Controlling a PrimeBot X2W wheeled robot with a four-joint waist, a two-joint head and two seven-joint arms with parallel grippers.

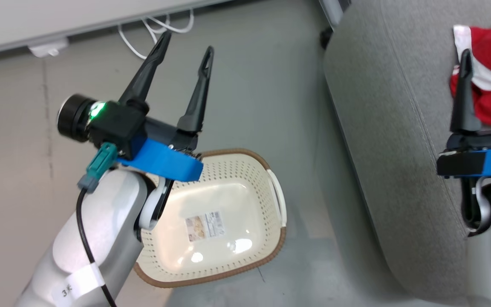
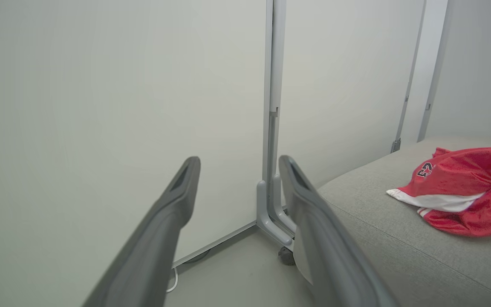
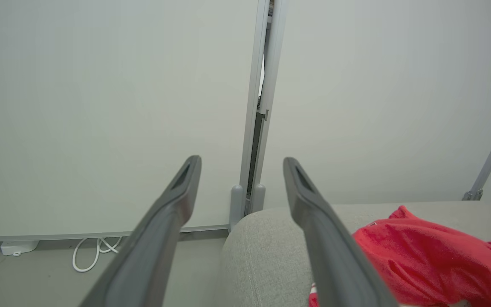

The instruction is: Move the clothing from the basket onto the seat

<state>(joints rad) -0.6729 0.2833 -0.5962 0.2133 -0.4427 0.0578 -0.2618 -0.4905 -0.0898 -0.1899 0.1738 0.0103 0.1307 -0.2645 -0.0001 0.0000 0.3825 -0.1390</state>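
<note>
The cream perforated basket (image 1: 245, 170) with a brown rim stands on the floor, nothing inside but a sticker on its base. The red and white clothing (image 1: 486, 74) lies crumpled on the grey seat (image 1: 390, 128) at the far right; it also lies on the seat (image 2: 399, 238) as red clothing (image 2: 463, 183) in the left wrist view and as clothing (image 3: 420, 260) in the right wrist view. My left gripper (image 1: 188, 47) hangs open above the basket's far rim, holding nothing. My right gripper (image 1: 490, 57) stands open over the seat, just in front of the clothing.
A pale partition wall (image 1: 58, 21) on wheeled feet runs along the far side, with white cables (image 1: 156, 30) and a power block (image 1: 49, 49) on the grey floor at its base. The seat's rounded edge (image 1: 356, 170) lies close to the basket's right side.
</note>
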